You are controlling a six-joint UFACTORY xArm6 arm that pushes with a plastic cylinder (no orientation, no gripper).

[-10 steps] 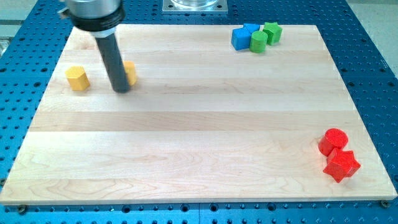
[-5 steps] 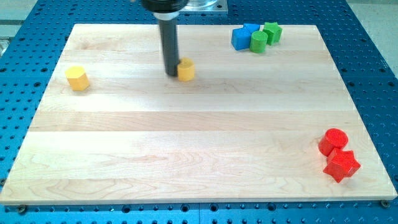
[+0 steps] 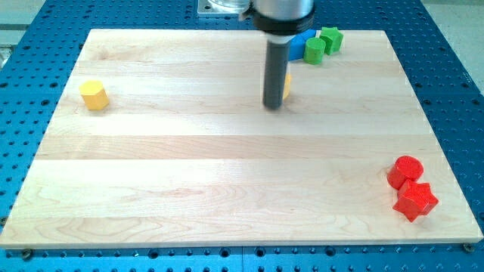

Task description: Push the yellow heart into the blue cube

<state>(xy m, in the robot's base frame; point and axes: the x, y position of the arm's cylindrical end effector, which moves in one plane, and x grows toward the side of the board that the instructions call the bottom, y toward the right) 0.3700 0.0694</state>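
Note:
My tip rests on the board right of centre, toward the view's top. The yellow heart is mostly hidden behind the rod; only a thin yellow sliver shows at the rod's right edge, touching it. The blue cube sits at the view's top, partly hidden by the arm, a short way above and right of the heart. Its shape is hard to make out.
A green block and a green star crowd against the blue cube's right side. A yellow hexagon sits at the view's left. A red cylinder and a red star sit at the bottom right.
My tip has swept from the view's left to right of centre, pushing the yellow heart along with it toward the blue cube. The other blocks have not moved.

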